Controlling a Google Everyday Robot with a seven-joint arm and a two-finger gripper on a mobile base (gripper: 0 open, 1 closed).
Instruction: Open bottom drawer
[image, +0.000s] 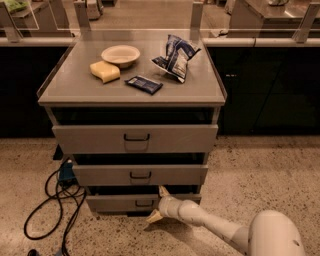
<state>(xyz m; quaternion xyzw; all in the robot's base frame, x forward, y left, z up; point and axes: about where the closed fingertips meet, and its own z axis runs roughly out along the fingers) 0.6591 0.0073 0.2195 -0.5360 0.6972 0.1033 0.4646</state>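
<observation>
Your end effector (158, 204) is low at the cabinet foot. Its fingers are spread wide, one above and one below the bottom drawer (112, 204) front, just right of the loop handle (144, 203). Nothing is clamped. The drawer is the lowest of three, under the surface (75, 90).

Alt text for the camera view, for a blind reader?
The gripper, fingers spread, sits at the front of the bottom drawer, right of its handle. The grey three-drawer cabinet holds a bowl, sponge and snack packets on top.
</observation>
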